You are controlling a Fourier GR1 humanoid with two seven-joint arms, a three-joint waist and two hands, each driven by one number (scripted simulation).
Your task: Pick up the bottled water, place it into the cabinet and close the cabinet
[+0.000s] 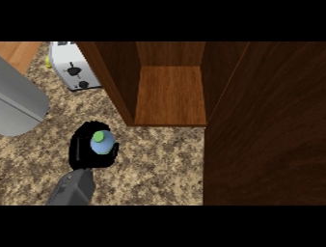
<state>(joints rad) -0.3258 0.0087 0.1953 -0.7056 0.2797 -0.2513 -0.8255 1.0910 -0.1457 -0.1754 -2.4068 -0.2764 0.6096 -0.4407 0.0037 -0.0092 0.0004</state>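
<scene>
head view, step: bottle looks already grasped; carry to cabinet judged as step in hand.
bottled water point(103, 141): seen from above, green cap over pale blue body, upright, over the speckled counter point(152, 164), just in front-left of the cabinet opening.
hand point(88, 147): black hand wrapped round the bottle, fingers curled on its sides, body mostly hidden; only cap and top shoulder shown. which hand: grey forearm point(72, 188) enters at lower left, so read as the left hand. contact with counter can't be told.
right hand: not seen in this view.
cabinet point(169, 91): open, wooden shelf floor exposed, nothing seen on it. dark door point(273, 125) swung open at the right, filling that side.
how to do well: bottle to be kept upright, lifted enough to clear the shelf lip, moved fwd and to the right into the opening; left side wall of cabinet to be cleared by the knuckles. to be set down well inside so door can be shut w/o hitting it. release only once base is seated.
risk: toaster point(73, 72) stands just left of the cabinet; swing to be kept off it.
other: large grey rounded object point(9, 101) at left edge, not in path.
</scene>
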